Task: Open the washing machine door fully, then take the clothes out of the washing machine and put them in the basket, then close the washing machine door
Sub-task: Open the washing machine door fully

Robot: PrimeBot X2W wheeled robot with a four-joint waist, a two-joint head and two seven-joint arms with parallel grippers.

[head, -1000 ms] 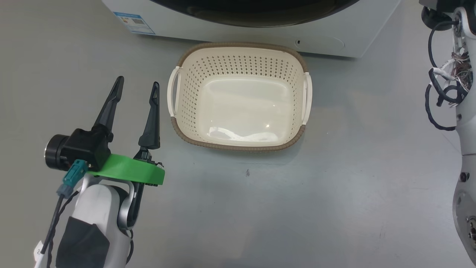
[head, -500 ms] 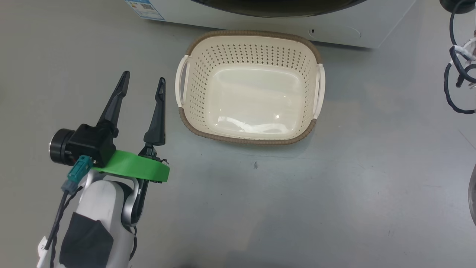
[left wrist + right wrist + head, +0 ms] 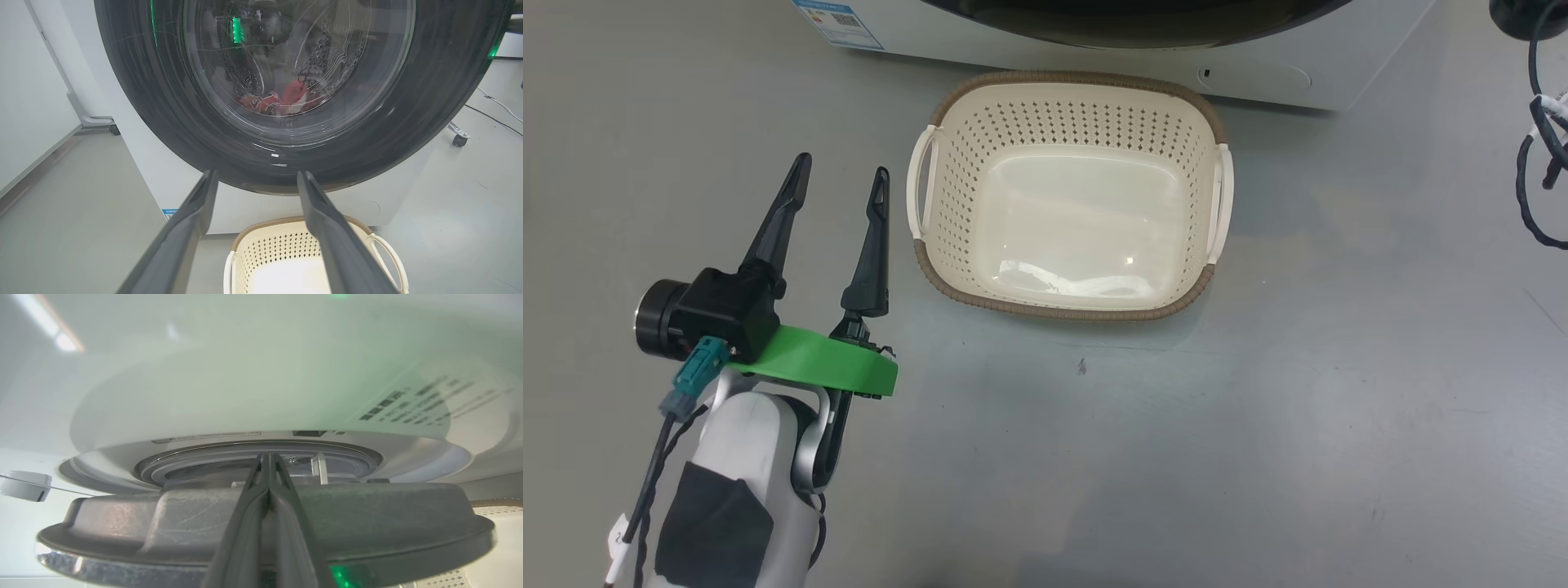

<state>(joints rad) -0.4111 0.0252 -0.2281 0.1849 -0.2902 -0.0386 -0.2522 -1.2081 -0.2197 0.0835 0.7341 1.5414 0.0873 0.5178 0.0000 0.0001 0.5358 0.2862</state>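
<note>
We are looking at the washing machine door (image 3: 143,122) in the left wrist view. It is big and round, with a shiny black rim and a bulging clear glass middle. Behind the glass, in the upper middle, the red clothes (image 3: 282,100) are lying soft and crumpled at the bottom of the metal drum (image 3: 322,61) with its little holes.

We are holding our left gripper (image 3: 840,173) at the lower left of the head view. Its two long dark fingers are spread wide apart with nothing between them. We think it is waiting there, ready to reach for the clothes.

Our right gripper (image 3: 267,459) is pressing its fingers tight together on nothing. Its thin tip is lying at the grey edge of the door, where there seems to be a small gap. We are guessing thin fingers slip in there best, to pull.

The cream plastic basket (image 3: 1063,310), full of holes and with a brown woven-looking rim, is sitting empty just in front of the smooth white washing machine (image 3: 1258,77), so the clothes have a short trip.
</note>
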